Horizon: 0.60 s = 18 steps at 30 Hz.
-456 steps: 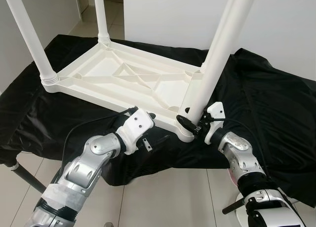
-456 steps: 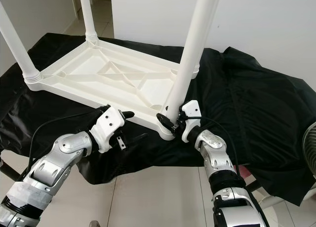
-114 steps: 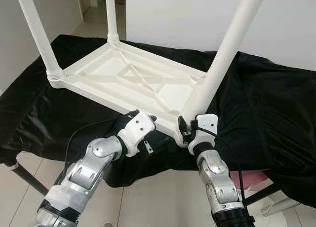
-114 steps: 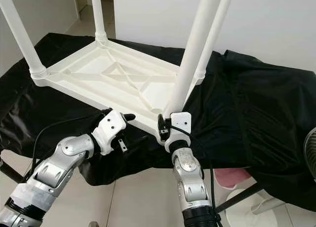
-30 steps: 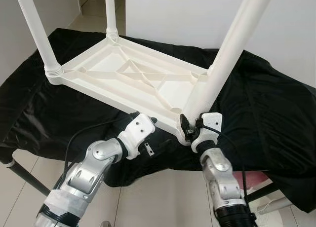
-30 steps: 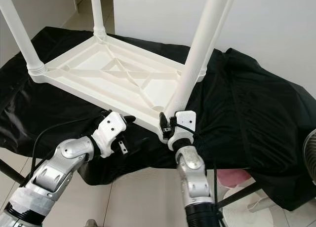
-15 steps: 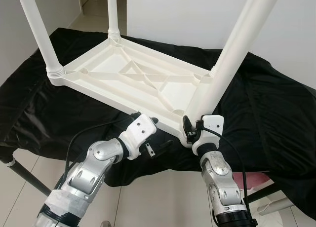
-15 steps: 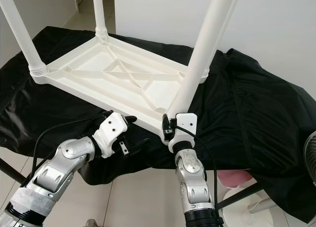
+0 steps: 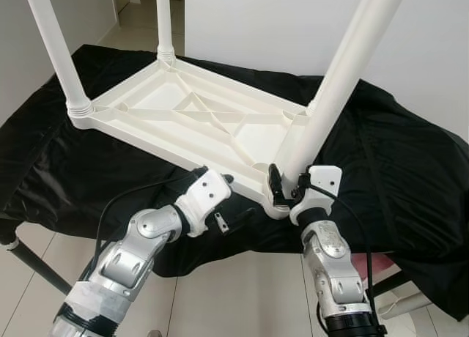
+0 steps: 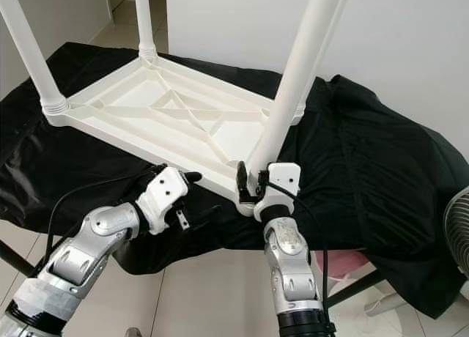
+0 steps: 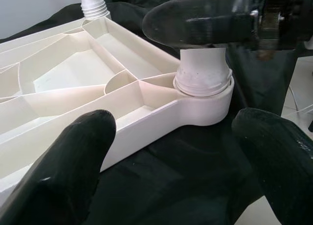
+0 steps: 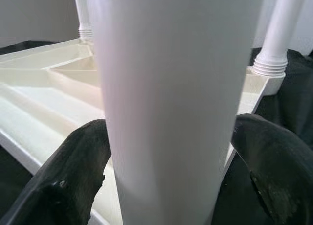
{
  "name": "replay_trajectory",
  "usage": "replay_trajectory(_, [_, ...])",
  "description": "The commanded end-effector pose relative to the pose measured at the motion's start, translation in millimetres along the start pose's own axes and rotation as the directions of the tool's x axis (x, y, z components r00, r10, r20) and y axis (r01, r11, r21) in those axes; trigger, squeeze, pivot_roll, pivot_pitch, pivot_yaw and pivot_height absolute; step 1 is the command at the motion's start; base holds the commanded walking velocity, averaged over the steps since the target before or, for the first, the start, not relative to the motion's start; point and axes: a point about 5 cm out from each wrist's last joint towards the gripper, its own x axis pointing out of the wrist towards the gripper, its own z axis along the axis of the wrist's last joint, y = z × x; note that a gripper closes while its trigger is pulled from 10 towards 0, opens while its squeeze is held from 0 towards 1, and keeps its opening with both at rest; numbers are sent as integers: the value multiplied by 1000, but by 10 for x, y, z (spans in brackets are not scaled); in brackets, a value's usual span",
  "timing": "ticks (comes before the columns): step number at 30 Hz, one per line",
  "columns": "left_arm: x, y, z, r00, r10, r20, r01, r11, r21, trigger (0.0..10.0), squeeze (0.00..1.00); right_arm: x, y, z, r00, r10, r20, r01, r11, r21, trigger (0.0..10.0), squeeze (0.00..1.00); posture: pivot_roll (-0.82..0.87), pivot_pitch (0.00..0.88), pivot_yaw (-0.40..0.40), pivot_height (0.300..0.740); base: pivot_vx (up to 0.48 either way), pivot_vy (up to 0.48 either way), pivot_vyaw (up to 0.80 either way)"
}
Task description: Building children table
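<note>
The right tool [image 9: 282, 184] is pinching the nearest table leg [image 9: 337, 84] just above its socket, one black finger [image 12: 78, 173] pressing on each side of the white tube. The right wrist view is showing that grip close up, with another leg's ribbed collar [image 12: 269, 67] standing beyond it. The left tool [image 9: 220, 187] is hovering spread beside the near corner socket [image 11: 204, 95] of the upturned white plastic tabletop [image 9: 198, 121], touching nothing; its wrist view is showing both its fingertips [image 11: 76, 159] apart with black cloth between them, and the right tool's finger crossing the leg above the socket. The tabletop is lying underside up on the counter under a black cover [image 9: 396, 168], its ribs facing upward. Beyond the nearest leg, three more legs are standing in the other corners.
</note>
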Motion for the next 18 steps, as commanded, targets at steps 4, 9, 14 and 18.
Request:
replay_trajectory(4, [19, -24, -9, 999, -38, -8, 38, 999, 13, 10000, 0, -32, -63, 11, 998, 55, 4, -55, 998, 7, 10000, 0, 39, 1, -113, 740, 0, 0, 0])
replay_trajectory(9, [19, -23, -9, 999, -40, -8, 40, 999, 11, 10000, 0, 55, -214, 30, 988, 153, -2, -153, 988, -6, 10000, 0, 27, 6, -105, 740, 0, 0, 0])
replay_trajectory(14, [23, -4, 3, 999, -42, -7, 42, 999, 13, 10000, 0, 190, -334, 15, 954, 298, -39, -300, 953, -38, 10000, 0, 21, 9, -90, 740, 0, 0, 0])
replay_trajectory(18, [22, 2, 6, 999, -44, -7, 44, 999, 14, 10000, 0, 224, -304, -19, 918, 391, -73, -394, 918, -44, 10000, 0, 19, 11, -83, 740, 0, 0, 0])
